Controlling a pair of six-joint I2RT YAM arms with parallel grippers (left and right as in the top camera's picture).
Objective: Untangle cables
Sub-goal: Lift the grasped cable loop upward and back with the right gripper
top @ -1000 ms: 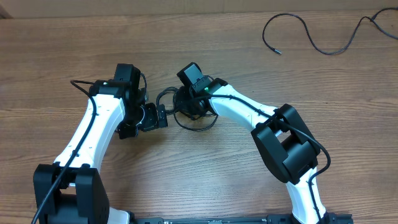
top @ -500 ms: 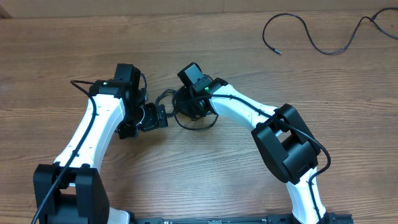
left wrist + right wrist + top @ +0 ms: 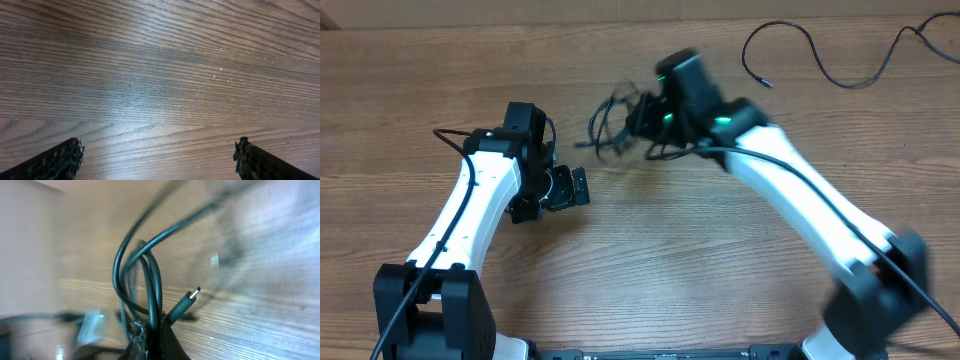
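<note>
Fingers [image 3: 172, 350] of the right gripper [image 3: 151, 336] clamp the tangled coil [image 3: 610, 122], held above the table [image 3: 670, 260] just beyond the left gripper [image 3: 580, 188], whose jaws gape empty. Best, I'd say, to feed one loose loop into those jaws, then pull apart gently.

Left arm [image 3: 470, 215] is bent at the elbow, left gripper [image 3: 577, 187] pointing down at the table, jaws spread wide with nothing between them; its fingertips [image 3: 57, 161] sit at the bottom corners of the left wrist view. Right arm [image 3: 810, 205] stretches diagonally up and left, blurred. Right gripper [image 3: 640, 118] is pinched tight on the cable bundle [image 3: 608, 125], jaws meeting at the bottom of the right wrist view.
</note>
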